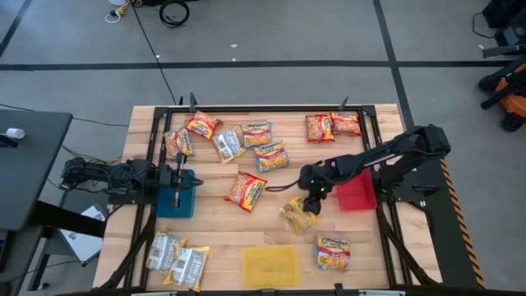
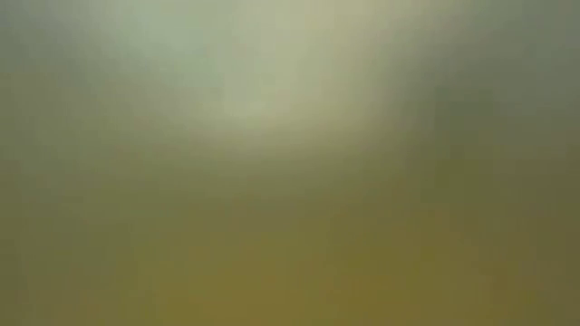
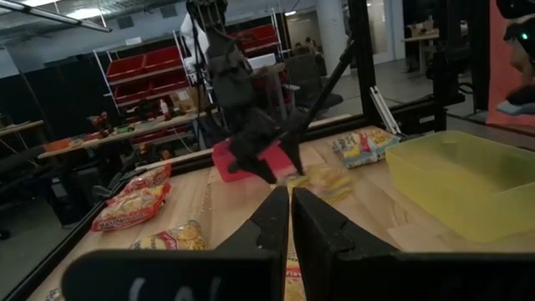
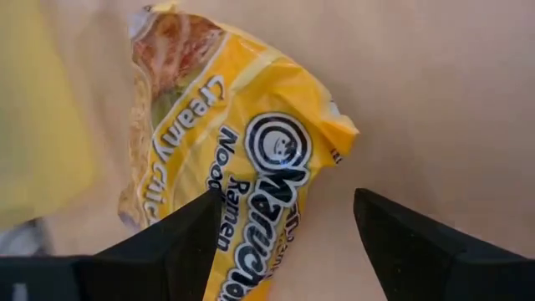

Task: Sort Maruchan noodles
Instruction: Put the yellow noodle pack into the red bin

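A yellow-orange Maruchan noodle packet [image 4: 251,159] lies crumpled on the wooden table [image 1: 218,222], right of centre [image 1: 297,215]. My right gripper [image 4: 284,242] hangs open just over it, slanting down, one finger at each side of the packet's near end [image 1: 311,202]. My left gripper [image 1: 177,187] is shut and level above the blue tray [image 1: 175,204] at the left; the left wrist view shows its fingers together [image 3: 291,226]. Other noodle packets lie flat about the table, among them a red-orange one [image 1: 246,191] at the centre. My right gripper's one finger [image 4: 180,238] stands at the packet's long edge [image 4: 219,209]; I cannot tell whether it touches. The other finger [image 4: 401,242] is clear of the packet. The packet rests on the table.
A red tray [image 1: 357,191] sits right beside my right arm, a yellow tray [image 1: 270,266] at the near edge. Packets lie along the far side [image 1: 257,133], [image 1: 320,127], at the near left [image 1: 189,267] and near right [image 1: 333,252]. A black frame [image 1: 271,108] borders the table.
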